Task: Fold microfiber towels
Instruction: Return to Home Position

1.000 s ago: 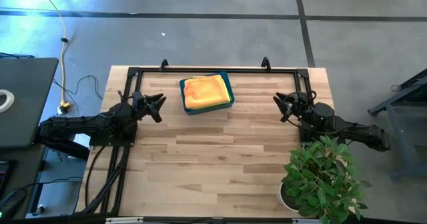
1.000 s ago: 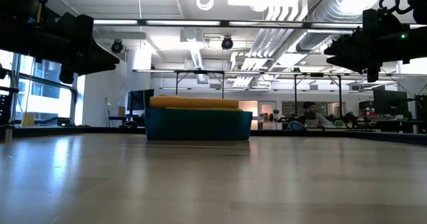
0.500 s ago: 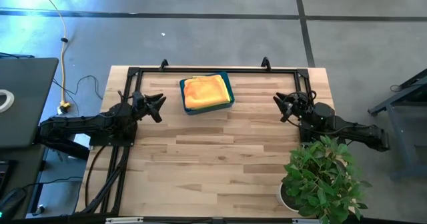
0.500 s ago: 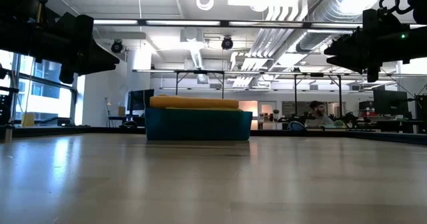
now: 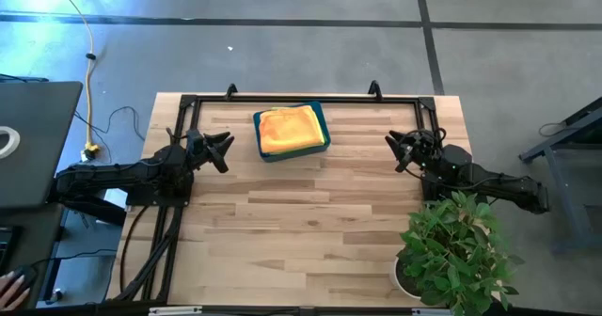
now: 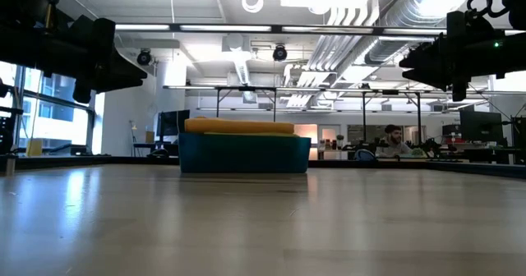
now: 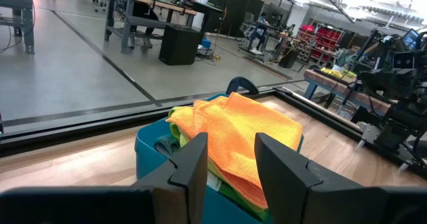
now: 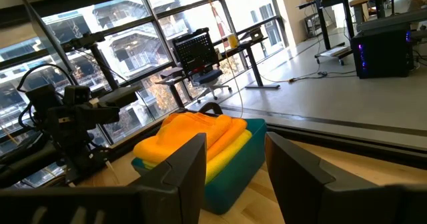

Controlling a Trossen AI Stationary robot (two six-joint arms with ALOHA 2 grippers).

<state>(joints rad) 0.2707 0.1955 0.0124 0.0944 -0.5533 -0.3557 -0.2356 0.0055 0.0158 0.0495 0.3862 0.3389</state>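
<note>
A stack of microfiber towels, an orange one (image 5: 288, 128) on top with yellow, lime green and grey ones under it (image 7: 200, 171), lies piled in a teal bin (image 5: 323, 128) at the table's far middle. My left gripper (image 5: 226, 150) is open and empty, left of the bin and clear of the table. My right gripper (image 5: 393, 152) is open and empty, to the right of the bin. The stack also shows in the right wrist view (image 8: 193, 134) and the low view (image 6: 238, 126).
A leafy potted plant (image 5: 456, 250) stands at the table's near right corner, close to my right arm. A black metal frame (image 5: 301, 98) runs along the table's far edge. The bare wooden tabletop (image 5: 301, 222) stretches in front of the bin. A person sits far off in the room (image 6: 393, 140).
</note>
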